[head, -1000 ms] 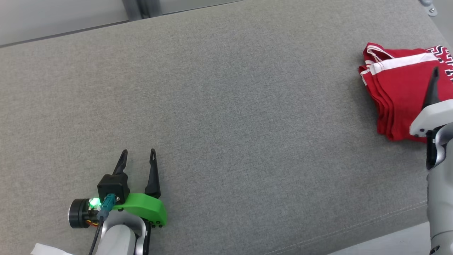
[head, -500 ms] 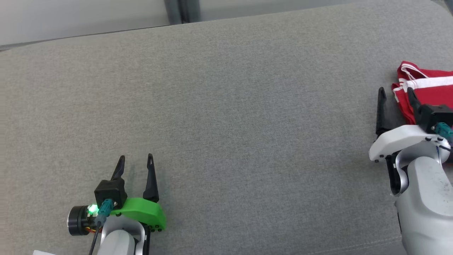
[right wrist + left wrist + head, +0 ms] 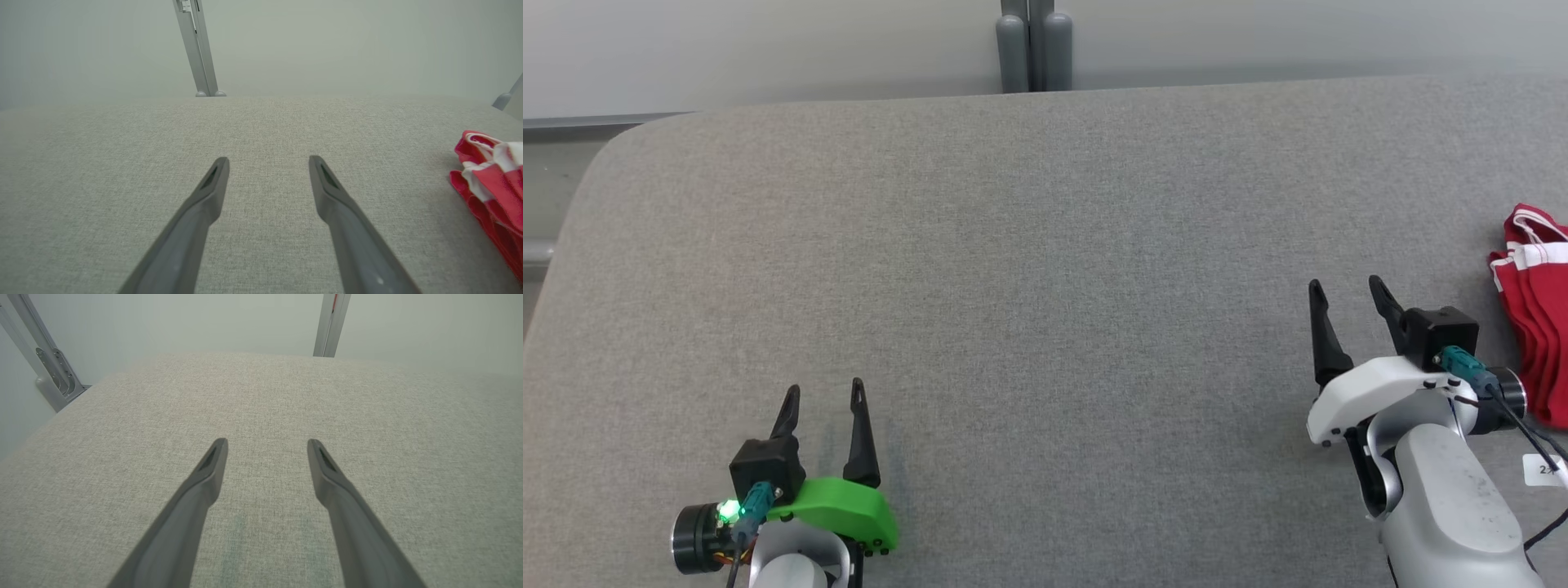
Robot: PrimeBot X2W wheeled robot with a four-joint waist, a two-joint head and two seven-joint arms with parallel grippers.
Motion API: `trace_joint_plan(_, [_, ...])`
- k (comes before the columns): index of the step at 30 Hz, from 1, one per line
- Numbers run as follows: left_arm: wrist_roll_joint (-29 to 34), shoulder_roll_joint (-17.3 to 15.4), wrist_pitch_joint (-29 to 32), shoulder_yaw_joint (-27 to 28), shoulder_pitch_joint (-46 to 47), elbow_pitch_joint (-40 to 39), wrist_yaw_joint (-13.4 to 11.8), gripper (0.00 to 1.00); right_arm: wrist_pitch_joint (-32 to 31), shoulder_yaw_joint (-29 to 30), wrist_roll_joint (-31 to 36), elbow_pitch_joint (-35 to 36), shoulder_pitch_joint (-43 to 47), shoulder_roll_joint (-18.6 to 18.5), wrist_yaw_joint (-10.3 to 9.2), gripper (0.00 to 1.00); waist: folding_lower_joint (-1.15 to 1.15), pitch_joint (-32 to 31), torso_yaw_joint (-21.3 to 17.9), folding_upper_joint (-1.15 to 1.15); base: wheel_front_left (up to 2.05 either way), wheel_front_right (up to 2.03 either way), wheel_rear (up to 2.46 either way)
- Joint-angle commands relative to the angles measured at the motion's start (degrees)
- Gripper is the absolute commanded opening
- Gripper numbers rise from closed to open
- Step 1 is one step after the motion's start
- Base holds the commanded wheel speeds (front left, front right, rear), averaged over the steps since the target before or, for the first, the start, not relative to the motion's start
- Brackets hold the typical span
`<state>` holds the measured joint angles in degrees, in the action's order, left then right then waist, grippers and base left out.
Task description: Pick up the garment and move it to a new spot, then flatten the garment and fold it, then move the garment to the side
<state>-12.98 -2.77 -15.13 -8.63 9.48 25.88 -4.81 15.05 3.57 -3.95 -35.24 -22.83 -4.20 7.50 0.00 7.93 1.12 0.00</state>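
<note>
From the head view, the left gripper sits low at the near left over the grey fabric surface, its two dark fingers spread wide with nothing between them. The right gripper hovers at the near right, also spread wide and empty. The red garment, folded into layers with white trim, lies on the surface just to the right of the right gripper; the picture's edge cuts it off, so most of it is out of sight. A white label near the right forearm is partly cut off and its print is unreadable. A grey post stands behind the far edge.

In the left wrist view, the left gripper has its fingers well apart above bare fabric. The tips are clear of the cloth. A metal bracket stands off the far left corner.

In the right wrist view, the right gripper is likewise wide and holds nothing. The red garment lies apart from the fingers at the right edge, cropped and somewhat blurred.
</note>
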Motion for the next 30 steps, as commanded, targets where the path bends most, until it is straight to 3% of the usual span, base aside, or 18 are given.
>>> trace_joint_plan(1, [0.0, -0.3, 0.0, 0.4, -0.8, -0.2, -0.1, 1.0, 0.1, -0.4, -0.7, -0.2, 1.0, 0.2, -0.03, 1.0, 0.0, -1.2, 0.9, 0.0, 0.0, 0.0, 0.0])
trace_joint_plan(30, [0.4, -0.3, 0.0, 3.3, -4.5, -2.1, 0.5, 1.0, 0.1, -5.4, -5.5, 0.7, 5.3, 1.2, -0.03, 1.0, 0.0, -7.4, -1.8, 0.0, 0.0, 0.0, 0.0])
